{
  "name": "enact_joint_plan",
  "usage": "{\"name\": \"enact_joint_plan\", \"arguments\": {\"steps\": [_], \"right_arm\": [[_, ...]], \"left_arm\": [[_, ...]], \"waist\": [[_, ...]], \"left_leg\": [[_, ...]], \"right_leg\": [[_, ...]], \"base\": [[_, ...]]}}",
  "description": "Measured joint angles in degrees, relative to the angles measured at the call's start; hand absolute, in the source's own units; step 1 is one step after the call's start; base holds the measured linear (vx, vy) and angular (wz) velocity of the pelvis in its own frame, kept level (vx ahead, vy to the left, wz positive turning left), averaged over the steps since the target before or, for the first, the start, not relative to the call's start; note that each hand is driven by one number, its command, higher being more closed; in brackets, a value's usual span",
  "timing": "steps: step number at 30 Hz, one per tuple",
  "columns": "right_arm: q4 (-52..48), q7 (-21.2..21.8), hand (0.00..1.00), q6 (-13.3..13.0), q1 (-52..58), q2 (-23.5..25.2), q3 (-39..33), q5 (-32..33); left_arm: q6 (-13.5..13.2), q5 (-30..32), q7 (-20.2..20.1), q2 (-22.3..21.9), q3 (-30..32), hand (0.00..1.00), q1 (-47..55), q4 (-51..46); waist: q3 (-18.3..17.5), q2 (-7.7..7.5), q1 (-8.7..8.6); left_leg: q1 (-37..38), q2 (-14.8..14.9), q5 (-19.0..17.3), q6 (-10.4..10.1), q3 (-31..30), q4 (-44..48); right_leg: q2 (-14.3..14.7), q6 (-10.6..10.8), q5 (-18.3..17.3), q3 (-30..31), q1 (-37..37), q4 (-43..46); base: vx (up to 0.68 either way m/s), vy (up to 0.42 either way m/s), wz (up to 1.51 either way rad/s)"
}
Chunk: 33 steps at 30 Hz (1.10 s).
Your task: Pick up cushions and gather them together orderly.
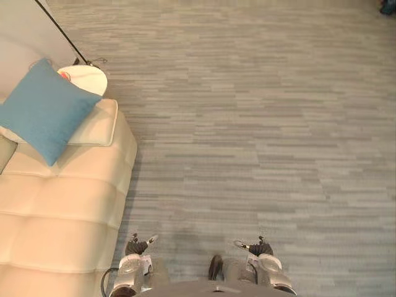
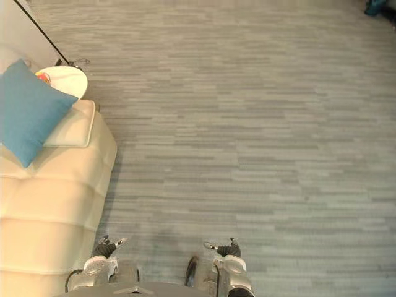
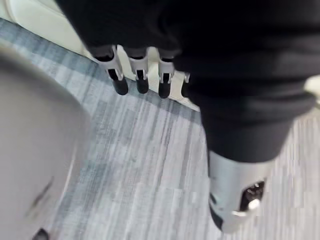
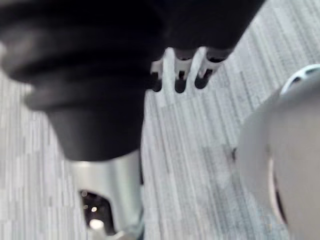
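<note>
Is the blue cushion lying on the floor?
No, the blue cushion sits up on the cream sofa, overlapping a cream cushion there.

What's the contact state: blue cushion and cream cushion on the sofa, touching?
Touching. Left eye view: the blue cushion lies overlapping the cream cushion, no gap.

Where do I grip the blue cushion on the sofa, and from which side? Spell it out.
Probably take the blue cushion by the corner lying over the cream cushion. It lies diamond-wise on the sofa, and that corner points at the sofa's open front, unblocked. Come in from the carpet side with the left hand, which hangs open nearest the sofa.
</note>
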Motion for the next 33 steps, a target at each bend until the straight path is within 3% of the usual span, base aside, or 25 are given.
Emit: {"name": "enact_joint_plan", "arguments": {"steps": [2, 4, 5, 6, 8, 11, 13, 15, 16, 17, 19, 20, 23, 25, 26, 27, 28, 29, 31, 32, 33], "right_arm": [[-0.02, -0.31, 0.0, 0.04, 0.44, -0.04, 0.29, 0.62], [-0.06, -0.42, 0.0, 0.07, 0.65, -0.02, -0.13, 1.06], [-0.11, -0.52, 0.0, 0.09, 1.18, -0.24, -0.44, 1.07], [0.16, -0.53, 0.0, 0.19, 1.1, -0.07, -0.49, 1.07], [-0.15, -0.7, 0.0, 0.23, 0.87, 2.39, -0.42, 1.04], [-0.13, -0.61, 0.0, 0.24, 0.07, 3.39, -0.88, 0.89], [0.67, -0.49, 0.0, 0.27, 0.26, 3.47, -1.63, 0.84], [2.04, -0.25, 0.0, 0.34, 1.38, 3.43, -1.47, 0.68], [2.1, -0.22, 0.0, 0.46, 1.75, 3.41, -1.42, 0.57], [1.51, -0.14, 0.0, 0.22, 1.98, 3.15, -1.37, 0.27], [1.38, -0.14, 0.0, 0.08, 2.86, 2.68, -1.43, -0.12], [0.44, -0.13, 0.0, -0.24, 2.84, 2.58, -1.47, -0.11], [0.23, -0.01, 0.0, -0.37, 3.06, 2.04, -1.72, -0.1], [0.27, 0.24, 0.0, -0.17, 2.93, 1.54, -2.07, -0.11], [0.28, 0.26, 0.0, -0.13, 2.94, 1.53, -2.1, -0.11], [0.28, 0.29, 0.0, -0.07, 3.23, 1.55, -2.09, -0.12], [0.3, 0.39, 0.0, 0.23, 3.67, 1.26, -2.17, -0.11], [0.34, 0.33, 0.0, 0.29, 3.55, 0.27, -2.3, -0.11], [0.31, 0.41, 0.0, 0.25, 3.12, -0.83, -2.21, -0.1], [0.27, 0.41, 0.0, 0.24, 2.98, -1.22, -2.04, -0.1], [0.29, 0.41, 0.0, 0.27, 2.99, -1.28, -1.93, -0.09]], "left_arm": [[-0.22, -0.06, 0.03, 0.0, 0.0, 0.0, 0.09, -1.03], [-0.51, -0.04, 0.05, 0.03, 0.15, 0.0, 0.03, -1.17], [-0.51, -0.05, 0.05, -0.1, 0.18, 0.0, 0.19, -0.95], [-0.54, -0.08, 0.03, 0.12, 0.55, 0.0, -0.03, -0.97], [-0.59, -0.05, 0.41, 2.15, 1.33, 0.0, 0.13, -0.87], [-0.47, -1.2, 0.44, 2.75, 1.93, 0.0, 0.19, 0.8], [-0.47, -1.32, 0.43, 2.61, 1.19, 0.0, 0.83, 1.06], [-0.42, -1.39, 0.4, 3.79, -0.7, 0.0, 1.25, 2.08], [-0.35, -1.39, 0.41, 4.07, -1.18, 0.0, 1.53, 2.09], [-0.37, -1.39, 0.41, 4.48, -1.65, 0.0, 1.57, 1.89], [-0.35, -1.38, 0.38, 4.61, -1.71, 0.0, 1.78, 1.99], [-0.36, -1.54, 0.31, 4.52, -1.9, 0.0, 1.56, 2.01], [-0.32, -2.23, 0.34, 4.32, -1.84, 0.0, 1.51, 2.15], [-0.32, -2.17, 0.48, 3.9, -1.52, 0.0, 1.31, 3.0], [-0.32, -2.17, 0.47, 3.92, -1.37, 0.0, 1.29, 3.25], [-0.31, -2.11, 0.47, 3.92, -0.82, 0.0, 1.33, 3.32], [-0.31, -2.09, 0.45, 3.17, 0.27, 0.0, 1.32, 3.82], [-0.34, -2.07, 0.4, 2.2, 0.8, 0.0, 1.5, 4.28], [-0.44, -2.06, 0.27, 0.96, 1.14, 0.0, 1.53, 4.32], [-0.4, -2.06, 0.08, 0.59, 1.44, 0.0, 1.45, 4.33], [-0.4, -2.07, -0.01, 0.49, 1.97, 0.0, 1.43, 4.2]], "waist": [[-0.02, -0.05, 1.12], [0.01, -0.11, 1.1], [-0.23, 0.31, 1.07], [-0.11, -0.32, 1.44], [-1.53, -4.45, 2.1], [-1.57, -5.05, 3.63], [-1.72, -4.76, 3.79], [-1.87, -5.01, 2.28], [-1.89, -4.98, 1.95], [-2.14, -5.46, 1.69], [-2.35, -5.71, 0.96], [-2.37, -5.68, 0.8], [-2.31, -5.41, 0.51], [-2.01, -4.36, -0.31], [-2.02, -4.36, -0.48], [-2.17, -4.62, -0.58], [-3.03, -4.47, -0.57], [-3.37, -2.53, -0.4], [-3.09, -0.99, -0.81], [-3.07, 0.11, -1.1], [-3.06, 0.27, -1.04]], "left_leg": [[-3.91, -0.23, -2.42, 2.72, 6.84, -9.64], [-5.13, -0.81, -2.02, 2.78, 10.55, -20.98], [-5.06, -1.16, 5.13, 3.67, 14.1, -34.77], [-4.71, -1.98, 5.74, 5.15, 14.68, -34.65], [-4.13, -6.27, 5.18, 6.04, 14.93, -37.22], [-2.42, -7.89, 3.19, 7.82, 14.89, -36.17], [1.36, -9.84, 1.09, 7.78, 14.05, -38.35], [5.65, -12.86, -1.06, 6.79, 10.4, -40.09], [6.47, -13.26, -1.23, 6.91, 9.71, -40.53], [8.88, -14.11, -1.81, 7.53, 8.19, -41.81], [11.5, -14.31, -2.22, 7.47, 5.6, -43.43], [13.03, -14.24, -2.65, 7.66, 3.24, -44.27], [15.62, -13.69, -3.61, 7.39, -1.07, -44.99], [17.35, -11.69, -5.39, 5.05, -5.54, -45.07], [17.56, -11.51, -5.86, 4.43, -6.3, -45.13], [18.63, -11.44, -7.17, 3.31, -7.77, -45.19], [20.05, -10.54, -8.95, 2.12, -10.11, -45.06], [20.25, -9.44, -8.69, 1.73, -10.49, -44.7], [18.48, -7.81, -8.51, 1.22, -10.44, -40.3], [15.34, -6.79, -7.74, -0.34, -10.23, -33.27], [13.45, -6.22, -6.77, -2.13, -9.96, -28.42]], "right_leg": [[-0.9, 1.75, 0.43, -1.01, 4.64, -4.54], [-2.09, 3.09, 0.19, -2.91, 6.69, -5.67], [-2.62, 5.7, -1.41, -4.97, 8.9, -5.65], [-3.55, 6.43, -1.99, -4.92, 9.47, -5.33], [-5.12, 5.93, -0.21, -4.52, 10.6, -8.82], [-6.43, 6.88, 2.86, -3.69, 12.73, -8.51], [-9.05, 7.58, 3.22, -1.85, 10.94, 2.37], [-13.56, 9.81, 6.88, 3.19, 1.43, 27.02], [-13.71, 9.53, 6.59, 4.03, -0.23, 30.86], [-13.15, 8.86, 5.08, 5.54, -3.96, 36.36], [-10.73, 7.87, 1.85, 5.6, -7.32, 36.91], [-8.47, 7.02, -0.19, 5.5, -10.06, 32.96], [-4.69, 5.48, -2.05, 6.66, -12.55, 19.12], [-0.42, 4.66, 1.25, 11.04, -14.19, 4.42], [0.08, 4.79, 2.51, 12.04, -14.04, 1.71], [0.52, 5.12, 5.23, 14.47, -13.9, -2.42], [0.75, 3.72, 10.54, 14.2, -13.73, 0.62], [1.05, 2.75, 6.84, 12.27, -14.34, 4.01], [1.16, 1.71, 3.97, 9.55, -13.63, 6.14], [1.24, 0.99, 2.7, 7.9, -12.04, 6.31], [1.37, 0.43, 2.12, 7.36, -10.79, 6.14]], "base": [[0.35, 0.12, 0.24], [0.36, 0.2, 0.52], [0.39, 0.234, 0.64], [0.4, 0.2, 0.74], [0.39, 0.18, 0.49], [0.31, 0.174, 0.29], [0.25, 0.166, 0.38], [0.23, 0.109, 0.71], [0.24, 0.059, 0.81], [0.26, 0.01, 0.56], [0.27, -0.041, 0.76], [0.22, -0.085, 0.84], [0.33, -0.16, 0.91], [0.45, -0.287, 0.97], [0.42, -0.302, 0.79], [0.5, -0.372, 0.87], [0.6, -0.427, 0.99], [0.52, -0.351, 0.81], [0.41, -0.257, 0.67], [0.45, -0.268, 0.7], [0.42, -0.239, 0.55]]}}
